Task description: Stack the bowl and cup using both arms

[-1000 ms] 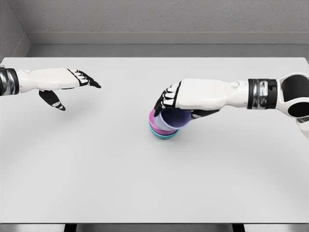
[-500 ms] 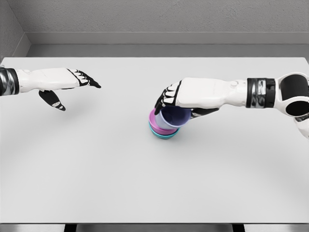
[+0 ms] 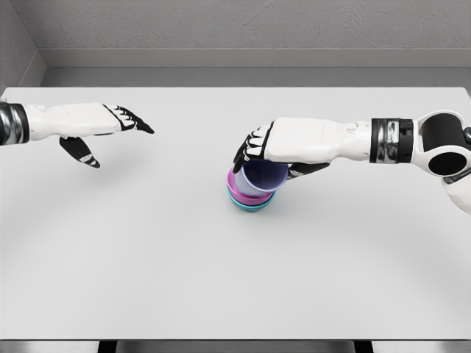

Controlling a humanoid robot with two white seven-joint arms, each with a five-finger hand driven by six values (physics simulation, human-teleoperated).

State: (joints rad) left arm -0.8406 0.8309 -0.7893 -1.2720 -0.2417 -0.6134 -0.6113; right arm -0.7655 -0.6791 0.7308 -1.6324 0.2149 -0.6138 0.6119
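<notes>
Near the middle of the white table [image 3: 147, 257] a pink bowl [image 3: 236, 184] rests inside a teal bowl [image 3: 249, 204]. A lavender cup [image 3: 259, 179] sits in the pink bowl, tilted with its mouth toward me. My right hand [image 3: 259, 153] reaches in from the right and is shut on the cup, fingers over its far rim and thumb on its right side. My left hand [image 3: 110, 132] hovers over the far left of the table, fingers stretched out and holding nothing.
A grey wall [image 3: 235, 29] runs behind the table's far edge. The table's front edge lies along the bottom of the view.
My right hand has lifted slightly and the cup has turned more upright inside the pink bowl. The left arm has not moved.
</notes>
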